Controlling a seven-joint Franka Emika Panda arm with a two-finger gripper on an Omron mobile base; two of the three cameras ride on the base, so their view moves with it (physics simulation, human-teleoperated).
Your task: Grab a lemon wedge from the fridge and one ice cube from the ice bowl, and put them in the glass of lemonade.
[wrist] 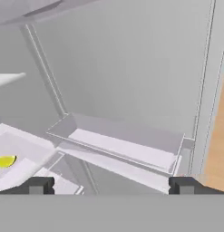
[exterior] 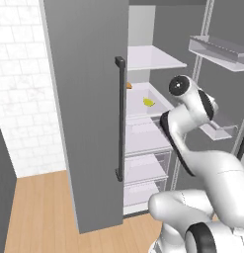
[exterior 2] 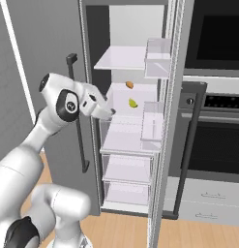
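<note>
The right grey fridge (exterior: 89, 123) door was swung open, with white shelves and clear drawers (exterior 2: 126, 169) on show inside. So the gripper (wrist: 111, 185) was seen spread about as wide as it goes, 2 dark fingertips (wrist: 36, 185) far apart at the bottom of the hand view, and nothing was held between them. From the right base view the gripper (exterior 2: 105, 112) was parked at the fridge opening, near the front left edge of the middle shelf.

The lemon wedge (exterior 2: 133, 102) was found lying on that same shelf, further in than the jaws and off to their left, well apart from them and not touched at all. In the hand view the lemon wedge (wrist: 4, 161) was caught at the far left edge, outside the left fingertip. A small orange piece (exterior 2: 129, 85) was sat behind it, deeper on the shelf.

A clear door bin (wrist: 127, 145) was lined up pretty much straight ahead of the jaws in the hand view. Wood floor (exterior: 39, 212) was visible below the door.
</note>
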